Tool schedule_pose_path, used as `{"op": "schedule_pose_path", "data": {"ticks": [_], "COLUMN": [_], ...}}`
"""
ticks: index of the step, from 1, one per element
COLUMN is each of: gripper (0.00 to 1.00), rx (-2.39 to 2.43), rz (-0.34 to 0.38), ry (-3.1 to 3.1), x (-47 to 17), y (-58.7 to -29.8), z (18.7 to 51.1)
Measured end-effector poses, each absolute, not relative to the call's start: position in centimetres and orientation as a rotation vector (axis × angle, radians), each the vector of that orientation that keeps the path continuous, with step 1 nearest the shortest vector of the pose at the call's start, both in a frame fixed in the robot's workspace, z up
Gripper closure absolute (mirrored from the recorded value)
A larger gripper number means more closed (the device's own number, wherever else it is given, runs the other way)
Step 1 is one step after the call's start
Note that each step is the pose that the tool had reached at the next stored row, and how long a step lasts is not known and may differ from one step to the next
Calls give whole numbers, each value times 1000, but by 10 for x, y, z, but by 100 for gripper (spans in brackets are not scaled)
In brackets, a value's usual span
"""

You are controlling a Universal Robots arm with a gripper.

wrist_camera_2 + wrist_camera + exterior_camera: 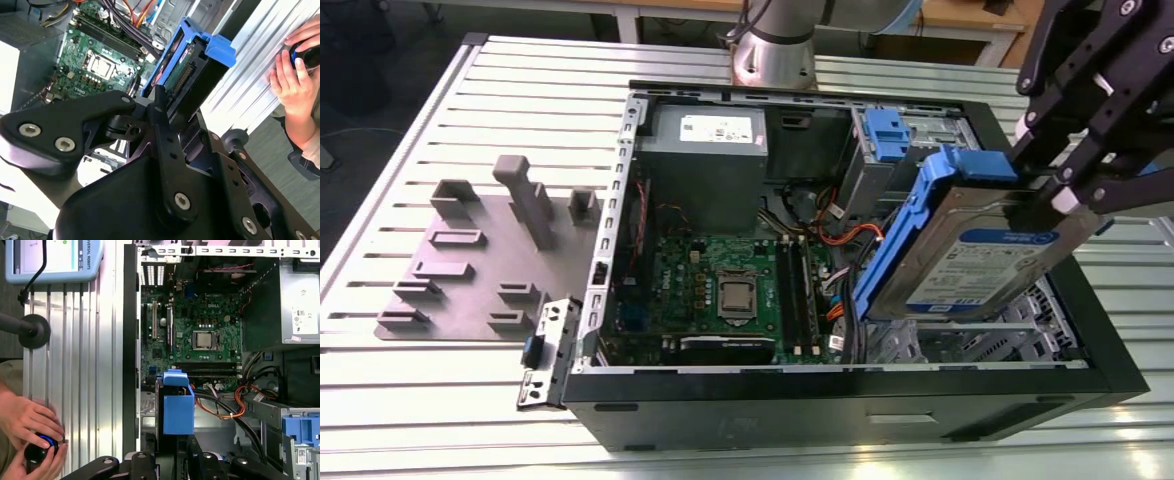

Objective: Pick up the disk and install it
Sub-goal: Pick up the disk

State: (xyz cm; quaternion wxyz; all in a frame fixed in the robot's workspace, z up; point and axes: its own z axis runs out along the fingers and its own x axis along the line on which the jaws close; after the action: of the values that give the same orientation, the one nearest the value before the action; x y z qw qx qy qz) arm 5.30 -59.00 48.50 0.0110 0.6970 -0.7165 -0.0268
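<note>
Slatted aluminium worktop (467, 110) carries an open computer case (854, 410), lying on its side with the motherboard (720, 290) exposed. Above the case's drive-cage corner, just beside the motherboard, the gripper (1067, 195) holds the disk (974, 265) in the air. The disk is tilted, its blue carrier edge toward the motherboard, and the fingers (162, 115) are clamped on it. Outside the case, a grey fixture plate (467, 270) lies on the worktop. A person's hand (27, 422) rests on a small round black device (40, 451) near the case wall.
</note>
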Motion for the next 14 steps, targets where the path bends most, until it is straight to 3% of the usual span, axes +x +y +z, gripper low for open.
{"op": "schedule_pose_path", "data": {"ticks": [14], "gripper": [65], "rx": [2174], "rz": [-84], "ry": [-2236], "x": [89], "y": [-585], "z": [481]}}
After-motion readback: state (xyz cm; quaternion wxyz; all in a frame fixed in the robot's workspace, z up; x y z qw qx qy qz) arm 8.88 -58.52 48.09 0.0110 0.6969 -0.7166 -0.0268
